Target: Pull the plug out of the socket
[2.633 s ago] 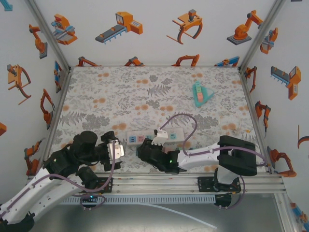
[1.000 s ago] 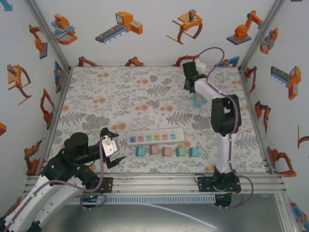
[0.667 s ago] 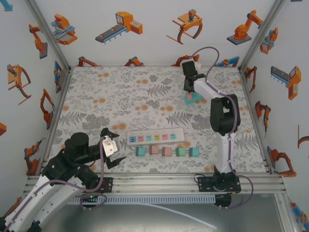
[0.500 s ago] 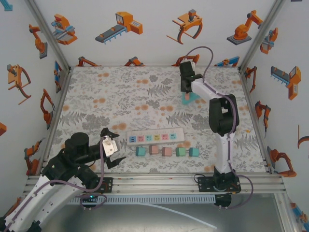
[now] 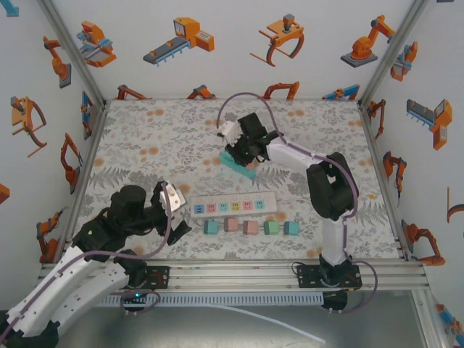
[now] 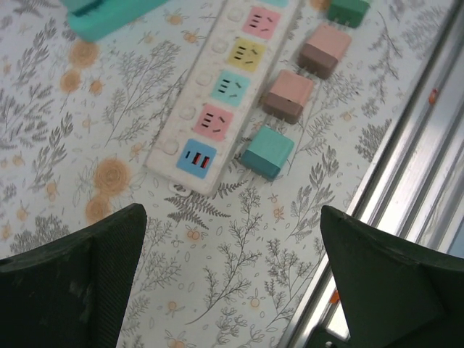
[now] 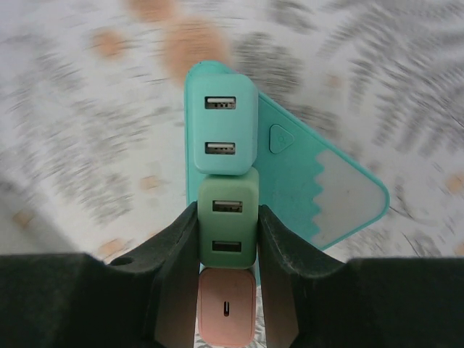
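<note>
Green plug (image 7: 228,232), a small pale block with rounded corners and two USB ports one above the other on its face, sits squarely between the fingers (image 7: 177,254) of the right pincer (image 7: 227,217), which is closed tight against its two long sides. Its long axis runs straight out along the line of the fingers. It is the middle of three plugs seated in a row on a teal socket block (image 5: 233,161): a teal plug (image 7: 220,127) touches its far end, and a pink plug (image 7: 226,308) touches its near end, back between the fingers. The block is flat and roughly triangular, with a pale sawtooth patch. From above, plug and block lie at the far middle of the flower-patterned desk (image 5: 159,138), at the tip of the outstretched right arm (whether the block rests flat or hangs tilted from the grip is hard to tell). The left pincer (image 6: 232,217) is spread wide and holds nothing. It is well apart at the near left, just beside a white power strip (image 6: 217,101) with loose plugs (image 5: 251,228) along it. The pull likely has to go square off the block's face, and nothing pins the block down
</note>
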Available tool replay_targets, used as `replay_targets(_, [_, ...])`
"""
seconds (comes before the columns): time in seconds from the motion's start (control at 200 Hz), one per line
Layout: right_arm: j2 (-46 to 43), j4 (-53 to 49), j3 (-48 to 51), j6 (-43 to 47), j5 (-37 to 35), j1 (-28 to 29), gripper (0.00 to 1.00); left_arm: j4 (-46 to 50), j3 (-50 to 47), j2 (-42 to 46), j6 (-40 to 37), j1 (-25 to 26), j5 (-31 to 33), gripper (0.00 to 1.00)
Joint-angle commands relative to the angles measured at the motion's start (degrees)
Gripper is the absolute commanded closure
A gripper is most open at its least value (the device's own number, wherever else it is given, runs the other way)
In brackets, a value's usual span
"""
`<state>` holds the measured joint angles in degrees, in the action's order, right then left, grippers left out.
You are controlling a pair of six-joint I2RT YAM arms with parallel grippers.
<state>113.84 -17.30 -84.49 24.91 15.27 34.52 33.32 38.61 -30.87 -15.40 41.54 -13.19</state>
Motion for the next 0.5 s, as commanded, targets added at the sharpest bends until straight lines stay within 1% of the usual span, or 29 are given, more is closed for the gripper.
replay_targets(0.0, [-4.14,-4.38,4.25,18.04,16.13,0.27,0.76,-6.11,1.19,-1.15,14.71,-0.28,9.2,0.03])
replay_targets(0.1, [-5.38,-4.88,6.08,22.51,19.27,0.62,0.76,-11.58,0.42,-3.66,22.63,-0.36,14.69,0.03])
replay_targets(0.16, [-5.38,-6.05,6.55,25.91,20.35,1.17,0.76,-13.25,1.02,-6.61,28.64,-0.49,20.08,0.03])
replay_targets(0.19, [-5.38,-6.33,6.82,28.0,20.59,1.49,0.75,-13.44,1.8,-8.53,31.56,-0.7,22.35,0.03])
replay_targets(0.22, [-5.31,-6.15,7.12,29.11,20.47,1.83,0.72,-13.76,2.58,-10.25,33.48,-1.05,23.33,0.03])
replay_targets(0.32, [-5.5,-4.7,7.15,30.2,20.57,2.13,0.65,-16.45,4.68,-16.77,37.34,-3.4,21.74,0.03])
replay_targets(0.406, [-7.35,-2.6,7.6,30.03,20.77,2.08,0.54,-19.16,6.38,-22.26,41.14,-6.54,18.61,0.01])
replay_targets(0.496, [-10.18,-0.71,8.62,29.94,20.88,2.0,0.51,-21.63,9.2,-28.5,40.79,-8.93,14.63,0.0])
